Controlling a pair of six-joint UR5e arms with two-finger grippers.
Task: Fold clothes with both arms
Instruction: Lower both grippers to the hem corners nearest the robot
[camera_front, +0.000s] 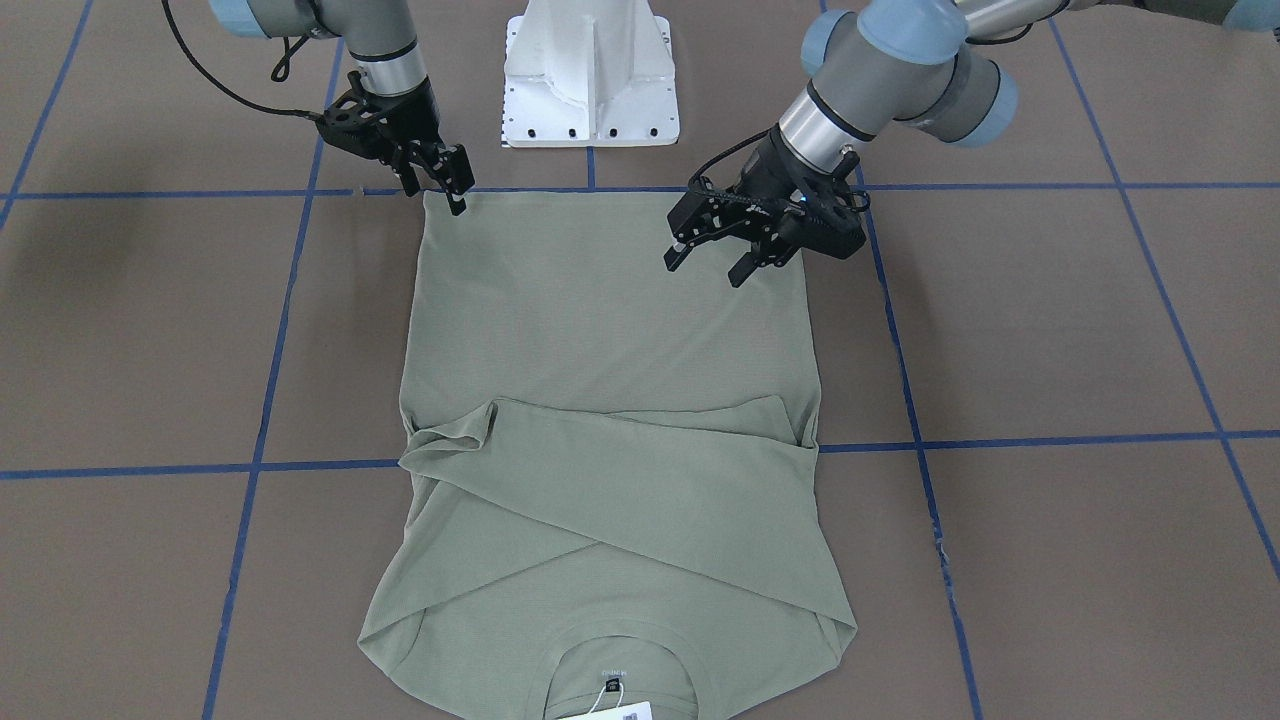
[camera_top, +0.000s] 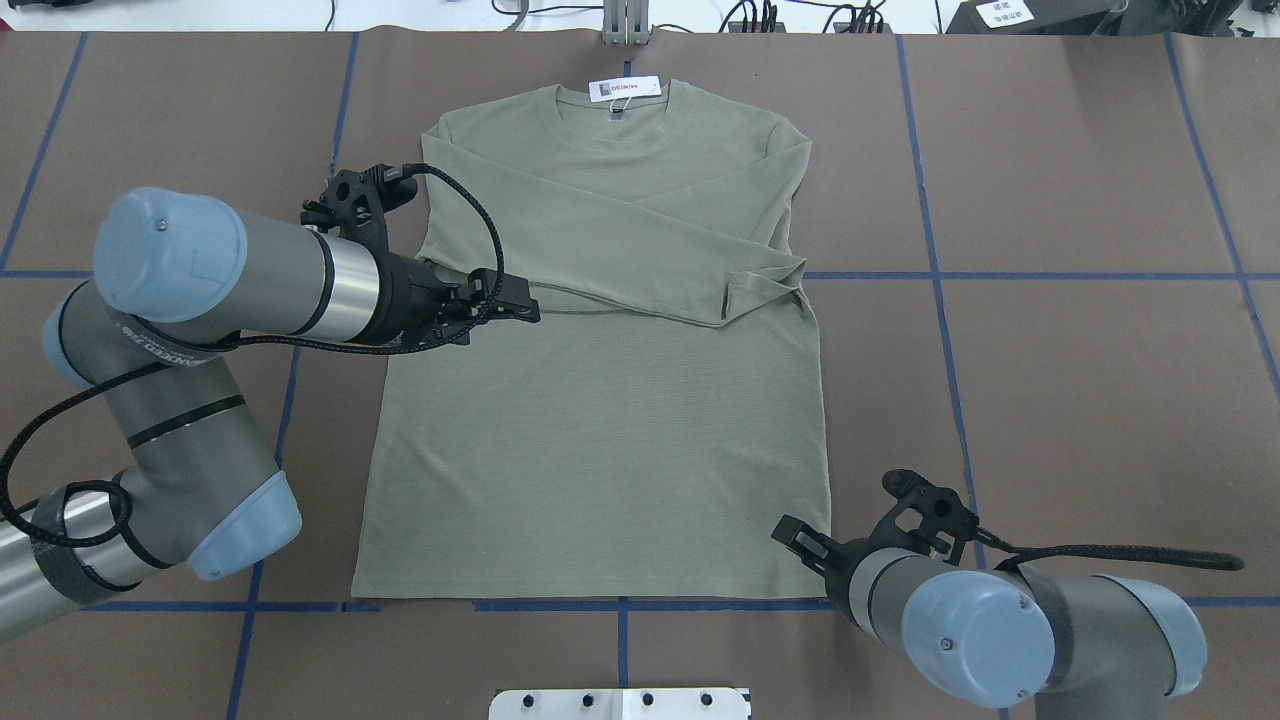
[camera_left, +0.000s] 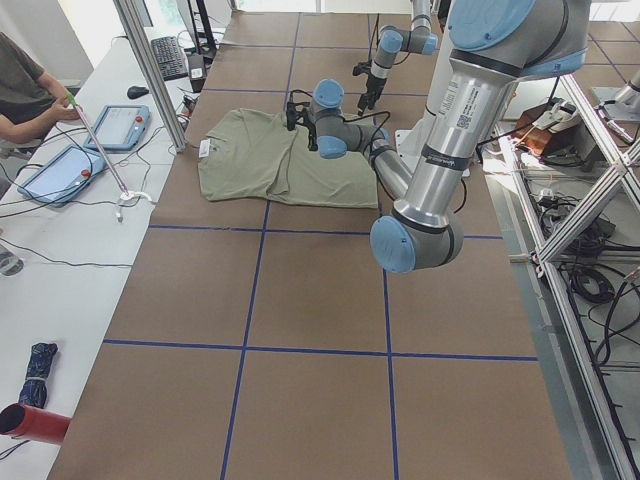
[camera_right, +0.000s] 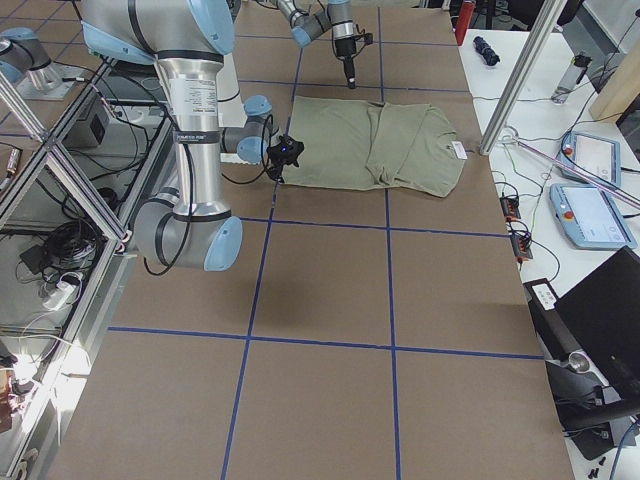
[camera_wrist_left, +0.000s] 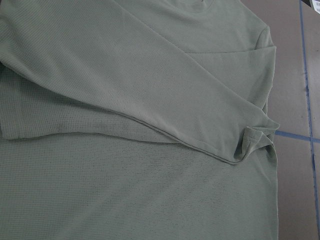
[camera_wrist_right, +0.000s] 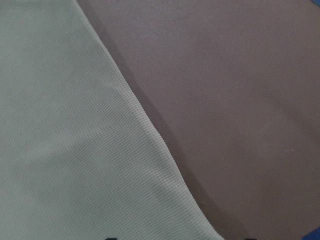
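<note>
Two pincers attend one sage-green shirt (camera_top: 600, 450), which lies flat and face up on the brown table (camera_top: 1080, 400). Its collar (camera_top: 612, 100) and white hang tag (camera_top: 625, 88) are at the end farthest from both pincers, and its sleeves (camera_top: 650, 240) are crossed over the chest. The left pincer (camera_front: 706, 270) hangs released, jaws wide, above the shirt's body, with the crossed sleeves just beyond it and the hem (camera_top: 600, 598) behind it. The right pincer (camera_front: 437, 195) sits low at the hem corner on its own side. Its jaws seem parted, though its wrist view shows only two dark tips. The step looks to be taking both hem corners up to the collar. To do it well, the left pincer should drop back to its own corner, and both should pinch the full thickness and lift level. Blue tape lines (camera_top: 940, 330) grid the table. A white pedestal (camera_front: 590, 75) stands behind the pincers, and beyond the collar end a person (camera_left: 25, 85) sits by tablets (camera_left: 120, 125).
</note>
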